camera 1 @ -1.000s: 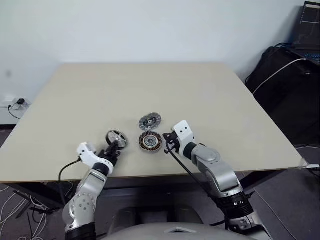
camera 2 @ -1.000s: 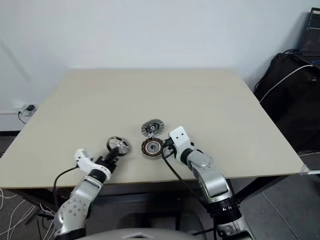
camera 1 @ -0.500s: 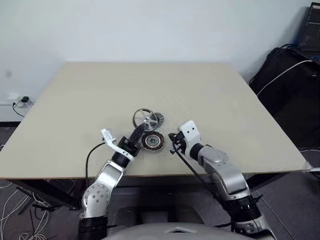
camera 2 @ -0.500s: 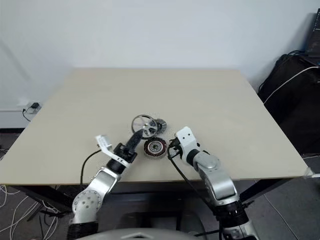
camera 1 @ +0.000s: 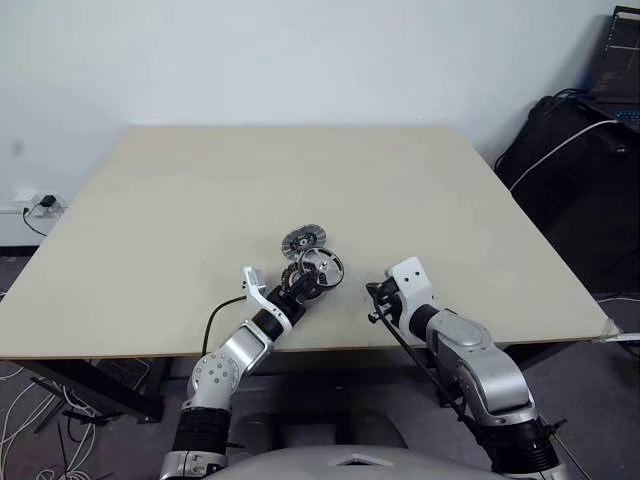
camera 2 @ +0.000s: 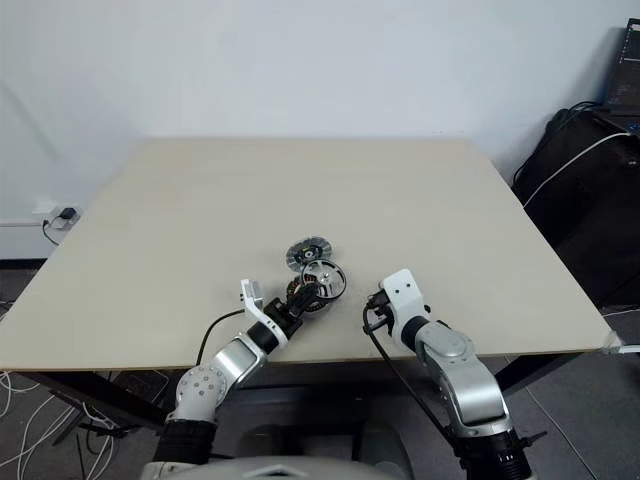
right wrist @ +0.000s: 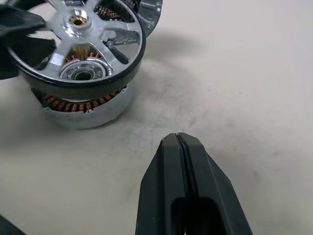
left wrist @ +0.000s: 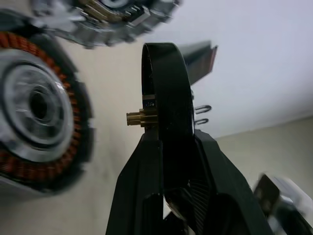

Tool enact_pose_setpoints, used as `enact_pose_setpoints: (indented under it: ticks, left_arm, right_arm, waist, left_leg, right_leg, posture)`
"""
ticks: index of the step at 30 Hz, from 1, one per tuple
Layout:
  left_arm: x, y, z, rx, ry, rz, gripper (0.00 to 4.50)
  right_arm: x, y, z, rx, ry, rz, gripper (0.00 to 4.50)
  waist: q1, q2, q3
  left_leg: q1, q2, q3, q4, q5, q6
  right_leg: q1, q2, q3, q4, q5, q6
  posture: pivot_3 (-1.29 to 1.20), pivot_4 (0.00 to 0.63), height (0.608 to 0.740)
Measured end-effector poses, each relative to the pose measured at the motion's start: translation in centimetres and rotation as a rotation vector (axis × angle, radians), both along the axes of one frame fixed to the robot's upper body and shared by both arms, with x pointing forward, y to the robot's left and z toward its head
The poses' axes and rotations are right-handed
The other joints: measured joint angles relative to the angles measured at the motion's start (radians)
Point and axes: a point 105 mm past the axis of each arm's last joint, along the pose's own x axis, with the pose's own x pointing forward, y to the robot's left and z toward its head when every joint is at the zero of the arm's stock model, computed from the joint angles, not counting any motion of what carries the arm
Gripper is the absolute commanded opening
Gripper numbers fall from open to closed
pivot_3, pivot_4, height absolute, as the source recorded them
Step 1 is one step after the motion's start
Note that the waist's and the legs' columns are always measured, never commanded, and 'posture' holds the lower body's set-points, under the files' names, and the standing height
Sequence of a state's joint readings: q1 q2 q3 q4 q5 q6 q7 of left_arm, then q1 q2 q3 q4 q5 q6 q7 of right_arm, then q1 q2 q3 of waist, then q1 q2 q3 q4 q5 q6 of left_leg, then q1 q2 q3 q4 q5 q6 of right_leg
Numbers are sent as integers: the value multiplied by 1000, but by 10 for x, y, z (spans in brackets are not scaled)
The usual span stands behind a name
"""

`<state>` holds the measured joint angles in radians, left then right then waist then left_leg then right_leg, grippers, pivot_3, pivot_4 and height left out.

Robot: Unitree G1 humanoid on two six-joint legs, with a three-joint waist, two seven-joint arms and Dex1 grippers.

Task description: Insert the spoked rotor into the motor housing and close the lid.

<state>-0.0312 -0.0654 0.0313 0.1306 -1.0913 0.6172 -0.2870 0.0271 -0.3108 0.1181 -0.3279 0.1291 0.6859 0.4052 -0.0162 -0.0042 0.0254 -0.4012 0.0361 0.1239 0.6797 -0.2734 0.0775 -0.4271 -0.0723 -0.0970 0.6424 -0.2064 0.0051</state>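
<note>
Writing: none legible | left tool (camera 1: 303, 284) grips spoked rotor (camera 1: 321, 267)

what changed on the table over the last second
The left gripper, shut on the spoked rotor, carried it from the left of the motor housing to just above it, not yet seated. The right gripper, shut and empty, drew back to the right, away from the housing. The housing and the lid stayed put.

A pale beige desk (camera 1: 200, 200) is carrying three parts: the spoked rotor (right wrist: 78, 44), shining silver inside a black ring; the motor housing (right wrist: 83, 105), showing copper-orange windings; and the silver ribbed lid (camera 1: 301, 239). Both grippers' fingers (right wrist: 183, 181) are showing black.
</note>
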Motion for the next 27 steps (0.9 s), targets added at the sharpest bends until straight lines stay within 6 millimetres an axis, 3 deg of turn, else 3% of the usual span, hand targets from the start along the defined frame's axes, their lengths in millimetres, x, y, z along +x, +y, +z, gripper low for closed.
enact_pose_setpoints:
  ticks: [14,27]
  left_arm:
    - [10,14,-10,24,42,73,422]
    - [0,16,-21,36,101,74,422]
  right_arm:
    - [1,-1,1,-1,-6,-19,0]
    - [3,1,2,2,-14,-24,0]
  waist:
    - [4,-1,1]
    - [4,-1,1]
  left_leg:
    - [-2,0,-1,1,-1,1]
    - [-3,-1,-3,1,-1,1]
  right_leg:
    - [-1,-2,0,-1,0,0]
    - [0,-2,-1,-1,0,0]
  posture:
    - [0,0,740]
    - [0,0,740]
